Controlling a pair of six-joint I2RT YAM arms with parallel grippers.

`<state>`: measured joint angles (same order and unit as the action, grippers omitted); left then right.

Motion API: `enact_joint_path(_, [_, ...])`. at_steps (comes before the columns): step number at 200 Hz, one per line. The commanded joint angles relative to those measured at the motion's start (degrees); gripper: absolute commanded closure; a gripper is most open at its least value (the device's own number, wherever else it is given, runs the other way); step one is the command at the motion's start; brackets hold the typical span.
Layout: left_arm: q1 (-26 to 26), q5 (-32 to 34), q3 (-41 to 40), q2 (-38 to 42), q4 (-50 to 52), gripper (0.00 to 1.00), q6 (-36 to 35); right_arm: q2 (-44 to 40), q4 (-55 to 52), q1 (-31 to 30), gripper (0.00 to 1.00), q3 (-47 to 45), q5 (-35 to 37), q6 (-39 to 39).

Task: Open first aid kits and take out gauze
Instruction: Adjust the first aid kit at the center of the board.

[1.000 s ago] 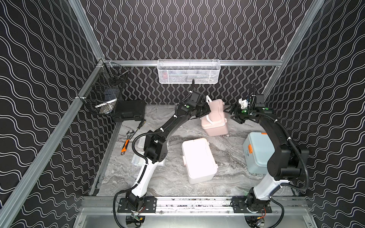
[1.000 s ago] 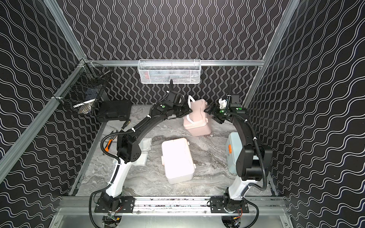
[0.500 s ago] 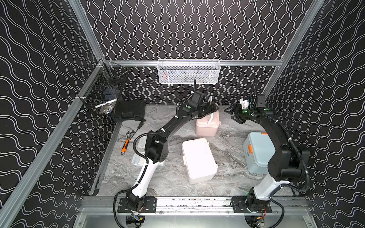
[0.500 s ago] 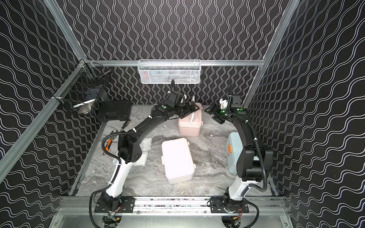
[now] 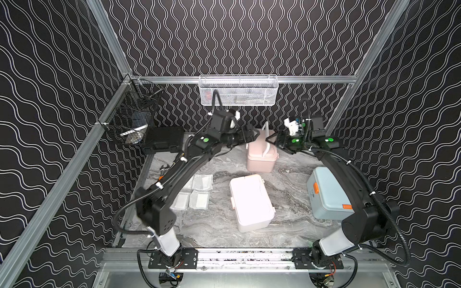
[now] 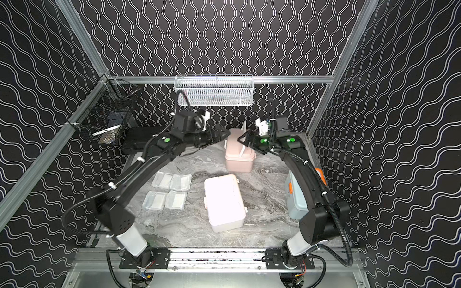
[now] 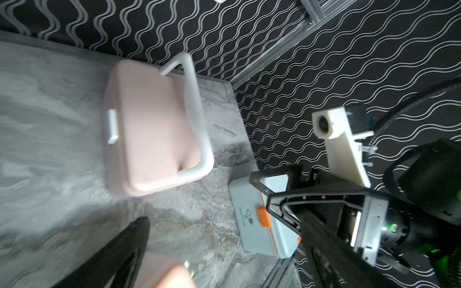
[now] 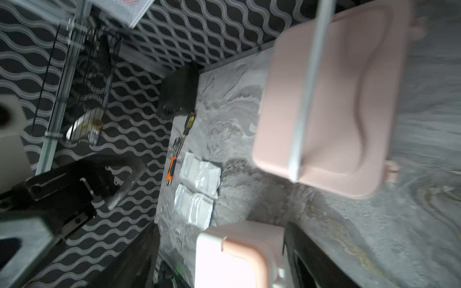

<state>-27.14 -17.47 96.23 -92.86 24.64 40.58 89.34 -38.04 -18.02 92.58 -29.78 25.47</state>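
The marble worktop carried 3 shut kits: the blue kit by the right arm, the white kit in the middle, and the pink kit at the back (its handle raised). The left pincer and right pincer hung open and empty near that handle. 4 gauze packets lay together left of the white kit.

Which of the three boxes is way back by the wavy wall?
The pink plastic box with the white handle. The white box with peach trim and the light blue box with orange trim sit nearer the front.
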Motion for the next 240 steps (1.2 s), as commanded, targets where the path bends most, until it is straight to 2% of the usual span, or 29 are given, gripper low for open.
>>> enact_joint_path(1, [1.01,2.35,-12.06,9.34,-1.40,0.01,-1.68,-2.05,-5.38,-5.66,0.20,-1.22,2.74,-3.12])
enact_joint_path(24, [1.19,1.46,-25.46,18.86,-1.92,0.01,-0.70,-5.39,-7.96,-11.34,0.20,-6.15,8.44,-3.68])
enact_joint_path(54, [1.08,-1.53,-40.33,27.33,-5.05,0.01,2.92,-9.68,-9.94,-14.25,0.20,-15.18,14.83,-2.70])
enact_joint_path(76, [1.02,-2.77,-46.81,30.54,-7.26,0.01,4.55,-11.66,-9.66,-15.38,0.21,-21.76,16.28,-1.12])
enact_joint_path(100, [-0.19,-7.24,-52.54,30.19,-16.55,0.01,9.12,-13.45,-7.99,-17.90,0.21,-27.29,16.24,1.20])
enact_joint_path(128, [-3.37,-7.52,-53.66,26.78,-21.89,0.01,10.21,-15.22,-5.63,-20.90,0.21,-31.70,14.84,4.72])
enact_joint_path(176, [-4.69,-10.72,-52.53,18.17,-31.32,0.01,12.78,-18.80,-2.21,-22.98,0.26,-37.55,15.63,10.93])
enact_joint_path(216, [-4.86,-11.16,-49.86,15.86,-30.08,0.01,11.63,-18.65,-2.16,-22.85,0.27,-37.25,19.26,10.68])
enact_joint_path(240, [-4.77,-9.57,-52.12,19.05,-27.41,0.01,11.14,-17.77,-5.35,-22.85,0.21,-33.71,22.21,8.63])
